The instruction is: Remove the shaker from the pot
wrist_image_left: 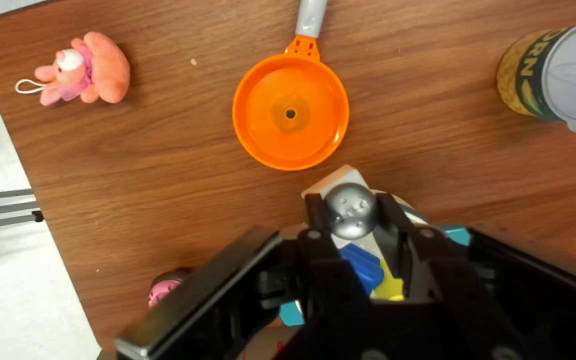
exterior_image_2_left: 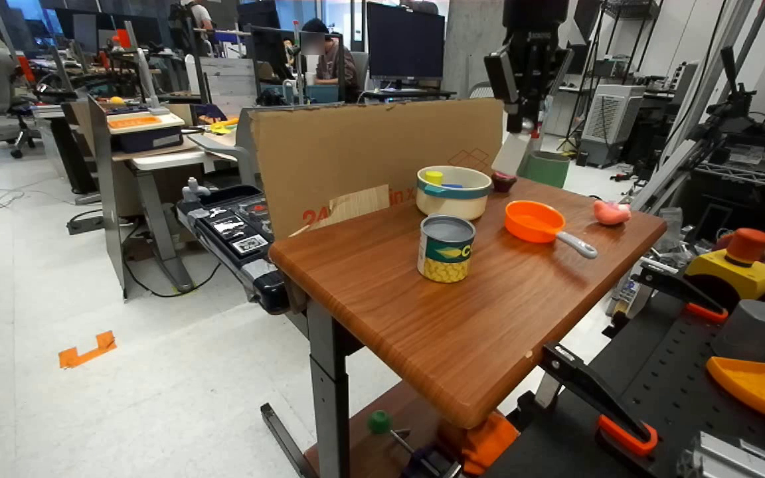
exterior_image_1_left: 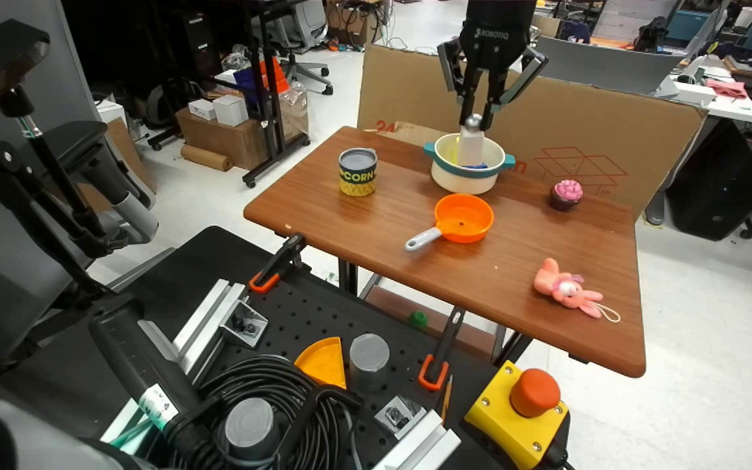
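Observation:
My gripper [exterior_image_1_left: 476,122] is shut on the metal dome top of the shaker [exterior_image_1_left: 471,149], whose whitish, blocky body hangs below the fingertips. In an exterior view the shaker [exterior_image_2_left: 510,155] is in the air, slightly tilted, beside the cream pot [exterior_image_2_left: 445,204] with its teal rim. In the wrist view the dome of the shaker [wrist_image_left: 350,212] sits between the two fingers, and the body covers part of the pot. A blue piece [wrist_image_left: 363,267] and a yellow piece [wrist_image_left: 390,285] lie inside the pot. Most of the pot is hidden by the gripper in that view.
An orange saucepan [exterior_image_1_left: 464,222] with a grey handle stands in front of the pot. A corn can [exterior_image_1_left: 358,173], a cupcake [exterior_image_1_left: 566,194] and a pink plush toy [exterior_image_1_left: 565,287] are also on the table. A cardboard sheet [exterior_image_1_left: 585,124] rises along the far edge.

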Robot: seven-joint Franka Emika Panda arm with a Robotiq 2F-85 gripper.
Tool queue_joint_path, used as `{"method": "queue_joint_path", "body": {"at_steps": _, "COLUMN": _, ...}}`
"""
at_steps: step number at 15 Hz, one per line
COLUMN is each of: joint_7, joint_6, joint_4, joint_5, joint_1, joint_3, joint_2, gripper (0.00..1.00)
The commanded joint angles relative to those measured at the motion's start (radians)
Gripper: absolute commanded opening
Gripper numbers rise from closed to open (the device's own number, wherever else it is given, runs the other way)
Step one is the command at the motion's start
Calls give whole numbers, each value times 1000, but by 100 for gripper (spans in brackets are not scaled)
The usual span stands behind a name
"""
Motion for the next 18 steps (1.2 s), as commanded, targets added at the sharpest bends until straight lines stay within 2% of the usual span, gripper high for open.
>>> {"method": "queue_joint_path", "body": {"at_steps": 1, "joint_7": 53, "joint_6": -18, "joint_4": -6, "joint_5": 21, "joint_1": 7, "joint_3": 8, "joint_2": -33, "gripper": 7}}
{"method": "queue_joint_path", "body": {"at_steps": 5, "joint_7": 33, "joint_6": -47, "joint_4": -27, "joint_5": 54, "joint_1": 24, "joint_3": 42, "joint_2": -61, "gripper": 7}}
{"method": "queue_joint_path", "body": {"at_steps": 10, "joint_7": 52, "joint_6": -76, "joint_4": -43, "joint_5": 39, "joint_1": 55, "joint_3": 74, "joint_2": -83, "gripper": 7}}
{"method": "queue_joint_path", "body": {"at_steps": 18, "joint_7": 72, "joint_6": -74, "joint_4": -34, "joint_5": -1, "joint_1": 51, "joint_3": 61, "joint_2": -59, "gripper": 7}}
